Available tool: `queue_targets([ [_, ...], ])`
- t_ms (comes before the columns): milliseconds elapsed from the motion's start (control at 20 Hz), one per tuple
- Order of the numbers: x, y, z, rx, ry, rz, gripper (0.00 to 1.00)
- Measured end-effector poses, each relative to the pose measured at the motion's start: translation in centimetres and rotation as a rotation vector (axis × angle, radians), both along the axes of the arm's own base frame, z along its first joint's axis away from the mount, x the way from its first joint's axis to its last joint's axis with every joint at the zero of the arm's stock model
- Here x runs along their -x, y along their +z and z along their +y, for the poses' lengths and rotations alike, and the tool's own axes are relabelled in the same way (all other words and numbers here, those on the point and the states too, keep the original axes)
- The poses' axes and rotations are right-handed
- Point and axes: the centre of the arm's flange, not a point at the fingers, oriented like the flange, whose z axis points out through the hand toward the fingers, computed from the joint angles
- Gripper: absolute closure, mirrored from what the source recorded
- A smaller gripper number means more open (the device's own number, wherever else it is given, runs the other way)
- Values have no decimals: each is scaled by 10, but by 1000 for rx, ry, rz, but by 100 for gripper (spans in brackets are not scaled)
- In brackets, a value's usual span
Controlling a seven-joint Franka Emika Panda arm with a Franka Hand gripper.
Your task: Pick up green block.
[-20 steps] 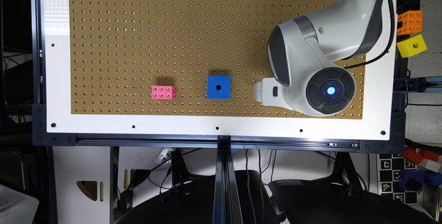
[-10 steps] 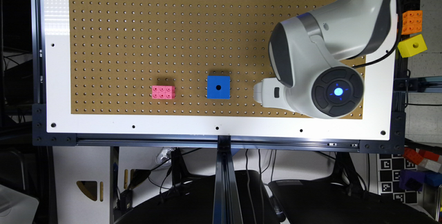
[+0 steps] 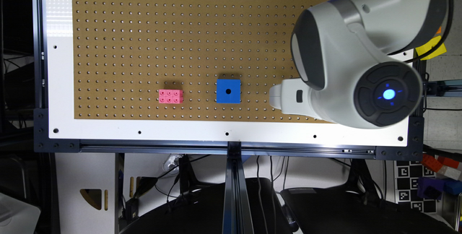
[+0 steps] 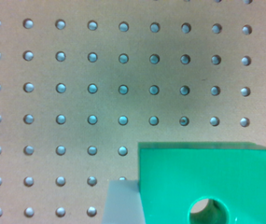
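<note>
The arm (image 3: 353,57) has moved upward; green block (image 4: 207,182) at the lower right of the wrist view, gripper state unclear.

1. A robotics lab: a brown pegboard (image 3: 151,39) in a white frame sits on an aluminium rail stand (image 3: 234,187).
2. Cables (image 3: 180,180) hang beneath.
3. A printed fiducial marker (image 3: 409,185) and spare coloured blocks (image 3: 438,176) sit beyond the pegboard's corner.

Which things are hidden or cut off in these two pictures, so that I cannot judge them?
- Bright green plastic cube: wrist view, cut off by the picture edge.
- Pale blurred shape beside it: wrist view, too unclear to name.
- Yellow cube: exterior view, mostly behind the white robot arm.
</note>
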Motion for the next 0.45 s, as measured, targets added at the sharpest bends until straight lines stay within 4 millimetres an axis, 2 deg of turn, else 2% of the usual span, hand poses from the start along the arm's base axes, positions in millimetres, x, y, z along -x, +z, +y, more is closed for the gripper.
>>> queue_targets([
  [150, 1, 9, 0, 4, 0, 0, 100],
  [450, 1, 9, 0, 4, -1, 0, 100],
])
